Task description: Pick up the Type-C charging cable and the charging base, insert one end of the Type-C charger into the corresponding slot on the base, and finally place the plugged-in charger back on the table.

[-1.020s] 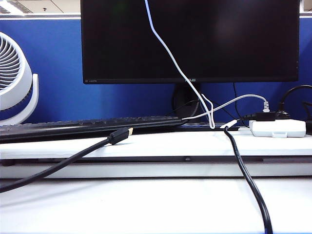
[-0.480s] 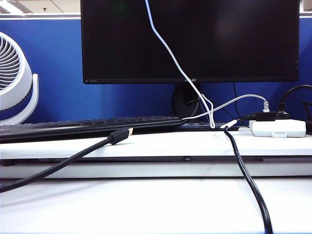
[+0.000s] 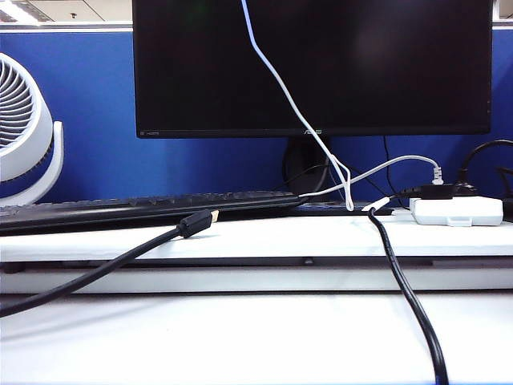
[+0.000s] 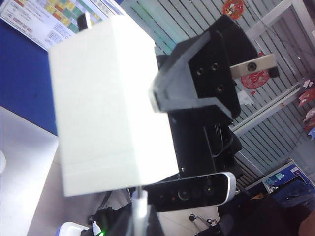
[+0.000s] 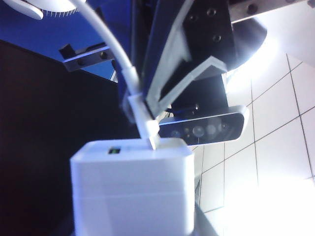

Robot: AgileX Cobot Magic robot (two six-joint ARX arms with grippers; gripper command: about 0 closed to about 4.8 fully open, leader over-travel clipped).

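1. Looking through the left wrist view, we see the right pincer [image 4: 123, 56] clamped on the charging base [image 4: 108, 103], which is held in the air and fills the gap between its fingers.
2. The white plug of the Type-C charging cable [image 4: 139, 209] sits just beside one end of the base.
3. In the right wrist view the cable [image 5: 110, 39] runs between the fingers of the left pincer [image 5: 118, 78], its plug against one finger and its tip touching the base's [image 5: 133, 191] end face next to a small slot. We cannot tell whether this pincer grips the cable.
4. In the exterior view the cable [image 3: 282, 90] climbs from the shelf [image 3: 264, 237] on the counter [image 3: 240, 337] toward 11 o'clock, past the monitor [image 3: 313, 64].
5. The logo [image 3: 311, 131] at 6 o'clock on the monitor's bezel is too small for us to read, and the wall chart's [image 4: 54, 17] print is blurred.
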